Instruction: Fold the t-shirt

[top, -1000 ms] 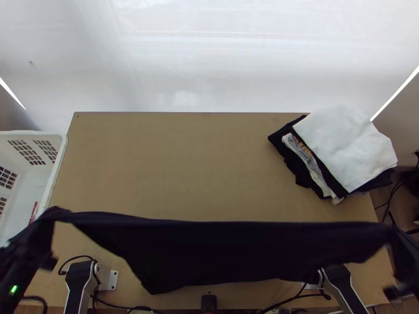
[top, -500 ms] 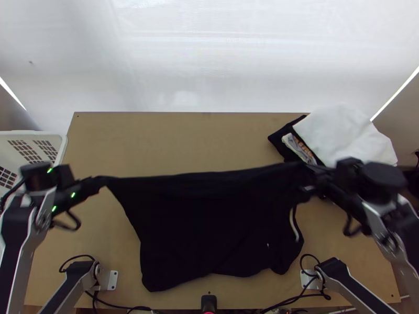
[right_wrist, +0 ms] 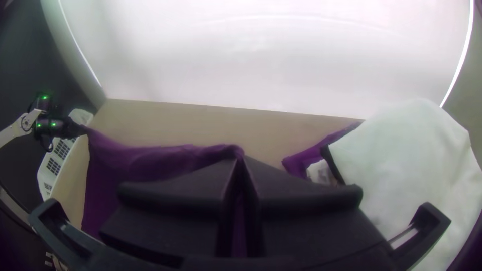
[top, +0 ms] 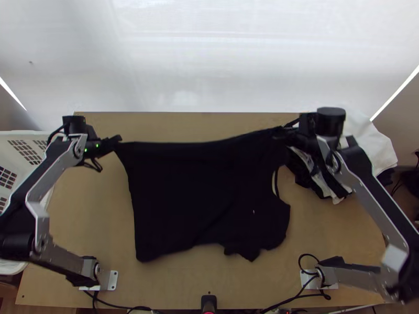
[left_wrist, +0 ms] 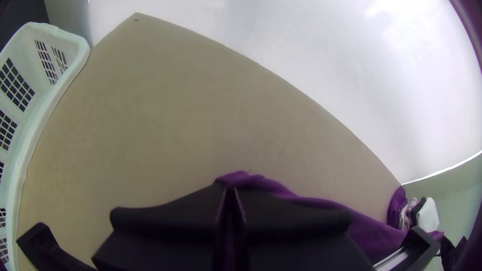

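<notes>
Left arm (top: 52,176), right arm (top: 374,206), that's two! Left gripper (top: 118,140), right gripper (top: 276,134), two again, and one dark t-shirt (top: 204,193) strung between them! One white basket (top: 21,134) out beside the left gripper, one pile of clothes (top: 371,142) close by the right gripper, one wooden table (top: 173,125) beneath both!

On your light wooden table (top: 183,125) you have the dark t-shirt (top: 194,201), lower part spread, and, right of it, stacked clothes (top: 376,140).
</notes>
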